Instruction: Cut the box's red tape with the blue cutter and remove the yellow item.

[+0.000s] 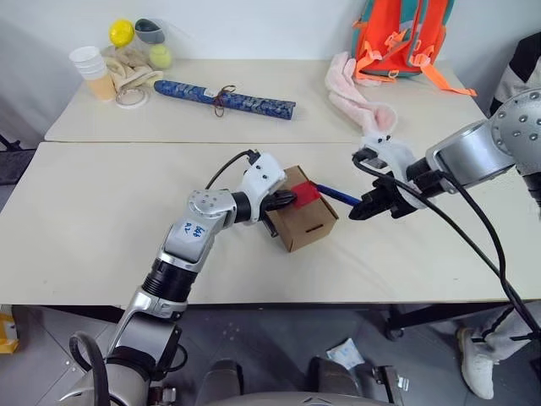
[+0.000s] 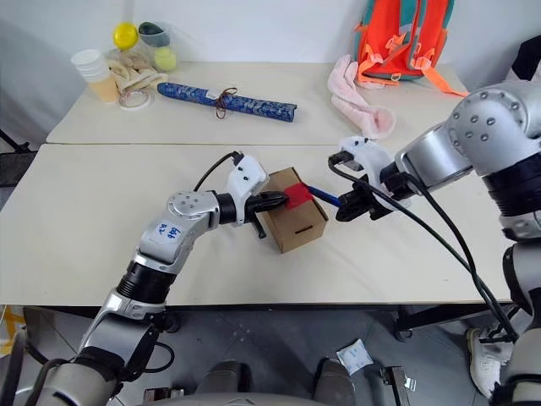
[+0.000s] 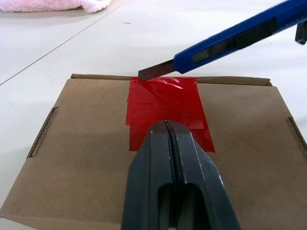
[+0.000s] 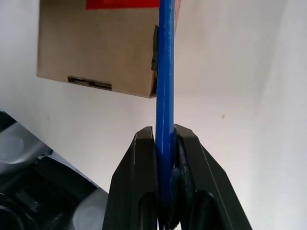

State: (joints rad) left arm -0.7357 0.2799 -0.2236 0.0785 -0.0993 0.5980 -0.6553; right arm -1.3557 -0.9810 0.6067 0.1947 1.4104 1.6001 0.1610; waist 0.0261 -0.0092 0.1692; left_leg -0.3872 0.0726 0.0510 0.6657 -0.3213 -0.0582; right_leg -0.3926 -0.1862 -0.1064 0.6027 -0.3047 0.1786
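The small brown box (image 1: pixel 300 222) sits mid-table with the red tape (image 3: pixel 165 103) across its lid edge. My left gripper (image 1: pixel 287 200) is shut, with nothing in it; its tip rests on the lid, on the near part of the tape. My right gripper (image 1: pixel 359 210) is shut on the blue cutter (image 1: pixel 338 196), just right of the box. The cutter's blade tip (image 3: pixel 148 73) touches the tape's far edge at the lid seam. In the right wrist view the cutter (image 4: pixel 165 72) runs from between the fingers along the box's side (image 4: pixel 96 43). The yellow item is at the back left.
On the far table lie a patterned blue roll (image 1: pixel 224 96), paper cups (image 1: pixel 93 72), a yellow ball (image 1: pixel 121 32), a pink cloth (image 1: pixel 359 101) and an orange backpack (image 1: pixel 401 34). A person's shoe (image 1: pixel 478 359) shows on the floor at the right.
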